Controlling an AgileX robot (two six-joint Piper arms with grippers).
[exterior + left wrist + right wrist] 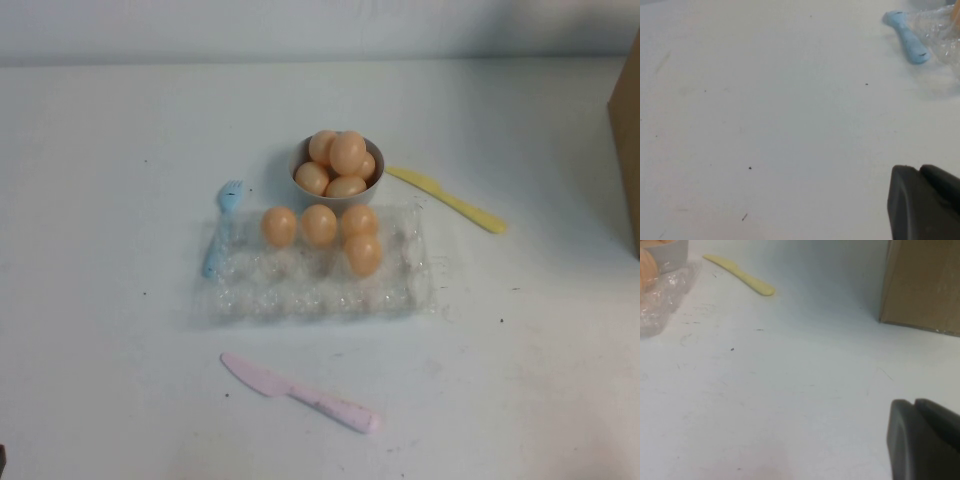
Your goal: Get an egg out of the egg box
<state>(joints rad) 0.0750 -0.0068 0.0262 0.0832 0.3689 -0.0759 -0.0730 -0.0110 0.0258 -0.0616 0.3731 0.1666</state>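
Note:
The clear crinkly egg box (300,290) lies mid-table. Several peach-orange eggs sit in its far cups; the nearest one (363,254) is on the right, in the second row. Neither gripper shows in the high view. My left gripper (919,169) is shut and empty, low over bare table, well short of the box corner (940,35). My right gripper (914,402) is shut and empty, low over bare table to the right of the box edge (660,300).
A grey bowl (303,157) heaped with several eggs stands just behind the box. A blue fork (222,228) lies along its left edge, a yellow knife (447,199) at back right, a pink knife (300,392) in front. A cardboard box (628,130) stands at far right.

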